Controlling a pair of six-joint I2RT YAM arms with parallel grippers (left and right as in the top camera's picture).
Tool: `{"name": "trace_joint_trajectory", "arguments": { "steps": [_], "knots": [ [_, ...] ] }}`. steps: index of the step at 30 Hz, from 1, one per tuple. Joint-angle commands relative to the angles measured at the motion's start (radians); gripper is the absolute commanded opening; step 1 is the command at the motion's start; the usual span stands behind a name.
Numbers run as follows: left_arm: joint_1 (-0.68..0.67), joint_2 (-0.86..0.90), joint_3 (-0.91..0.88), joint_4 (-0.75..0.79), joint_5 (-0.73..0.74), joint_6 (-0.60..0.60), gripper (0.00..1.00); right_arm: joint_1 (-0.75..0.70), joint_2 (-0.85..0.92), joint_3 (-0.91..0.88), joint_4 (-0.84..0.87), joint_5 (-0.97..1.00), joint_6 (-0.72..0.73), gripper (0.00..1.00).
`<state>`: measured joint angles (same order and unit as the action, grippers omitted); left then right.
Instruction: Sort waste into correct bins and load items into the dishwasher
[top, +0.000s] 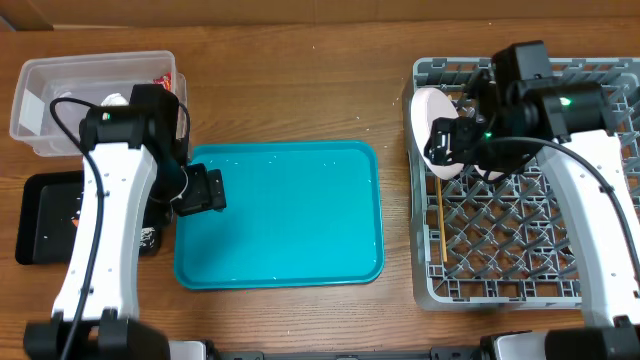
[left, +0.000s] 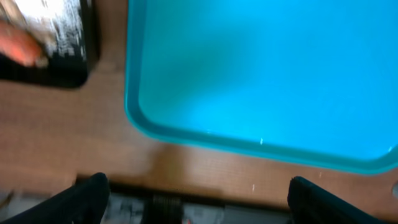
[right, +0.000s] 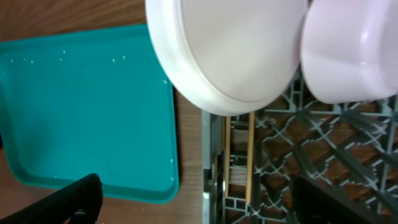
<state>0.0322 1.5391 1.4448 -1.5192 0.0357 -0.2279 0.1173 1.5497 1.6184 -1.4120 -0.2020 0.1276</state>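
Observation:
The grey dish rack (top: 520, 250) stands at the right. A round white plate (top: 425, 105) stands on edge in its far left corner. In the right wrist view, the plate (right: 230, 50) is next to a white bowl (right: 351, 50). The chopsticks (top: 438, 220) lie along the rack's left side and also show in the right wrist view (right: 250, 155). My right gripper (top: 445, 140) hangs open and empty over them (right: 199, 199). The clear tub (top: 40, 100) holds the red wrapper (top: 165, 78) and a white tissue (top: 115, 98). The black tray (top: 45, 235) holds rice (left: 56, 31) and the carrot (left: 18, 46). My left gripper (top: 205, 190) is open and empty (left: 199, 202).
The teal tray (top: 280, 215) lies in the middle with a few rice grains on it. It also shows in the left wrist view (left: 261, 74) and the right wrist view (right: 87, 112). My left arm reaches over the black tray's right end.

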Motion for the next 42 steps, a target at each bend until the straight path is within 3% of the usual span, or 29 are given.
{"name": "trace_joint_trajectory", "arguments": {
  "steps": [1,8,14,21,33,39,42],
  "knots": [
    [-0.007,-0.214,-0.1,0.08,-0.013,0.023,0.94,-0.026,-0.151,-0.077,0.053,0.004,0.014,1.0],
    [-0.007,-0.758,-0.406,0.391,-0.02,0.048,1.0,-0.029,-0.588,-0.512,0.393,0.052,0.012,1.0],
    [-0.007,-1.052,-0.494,0.469,-0.017,0.037,1.0,-0.029,-0.853,-0.682,0.446,0.112,0.011,1.0],
    [-0.007,-1.089,-0.494,0.402,-0.017,0.037,1.0,-0.029,-0.858,-0.682,0.356,0.112,0.011,1.0],
    [-0.007,-1.089,-0.494,0.285,-0.017,0.037,1.0,-0.024,-0.845,-0.683,0.355,0.111,0.011,1.0],
    [-0.007,-1.089,-0.494,0.285,-0.017,0.037,1.0,-0.063,-0.985,-0.713,0.371,0.138,0.003,1.0],
    [-0.007,-1.089,-0.494,0.285,-0.017,0.037,1.0,-0.091,-1.134,-0.83,0.486,0.134,-0.002,1.0]
  ]
}}
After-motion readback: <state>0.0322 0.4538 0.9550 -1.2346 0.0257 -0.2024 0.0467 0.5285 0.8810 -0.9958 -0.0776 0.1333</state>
